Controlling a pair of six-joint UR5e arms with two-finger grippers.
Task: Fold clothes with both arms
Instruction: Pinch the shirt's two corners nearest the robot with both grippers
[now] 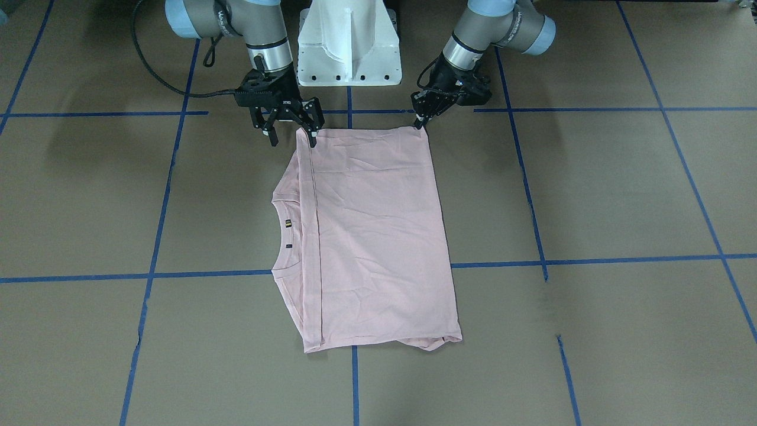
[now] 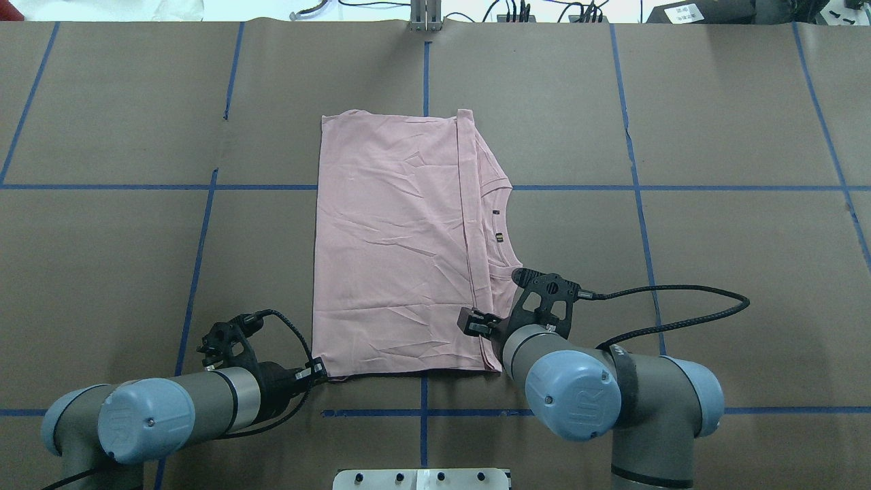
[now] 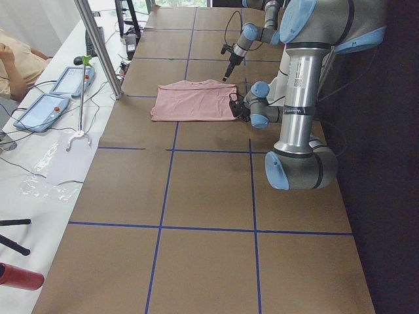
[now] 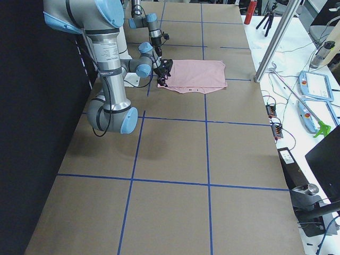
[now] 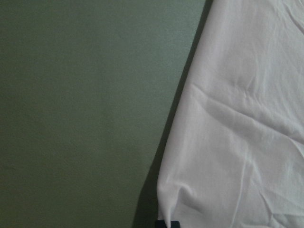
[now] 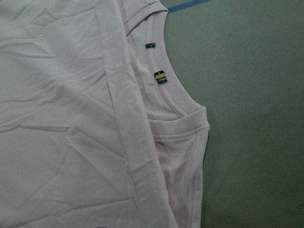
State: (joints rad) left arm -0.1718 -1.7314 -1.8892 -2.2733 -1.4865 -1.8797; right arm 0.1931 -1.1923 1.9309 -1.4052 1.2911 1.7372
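You see T-shirt [image 1: 378,236] folded, print hidden | left pincer [image 1: 420,123] pinching its 1 o'clock corner | right pincer [image 1: 293,137] wide at 11 o'clock.

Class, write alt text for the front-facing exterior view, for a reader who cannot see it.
A folded pale pink T-shirt lies flat on a brown table with blue tape lines. At its edge nearest the robot, the right gripper is open at one corner; the left gripper seems to pinch the other.
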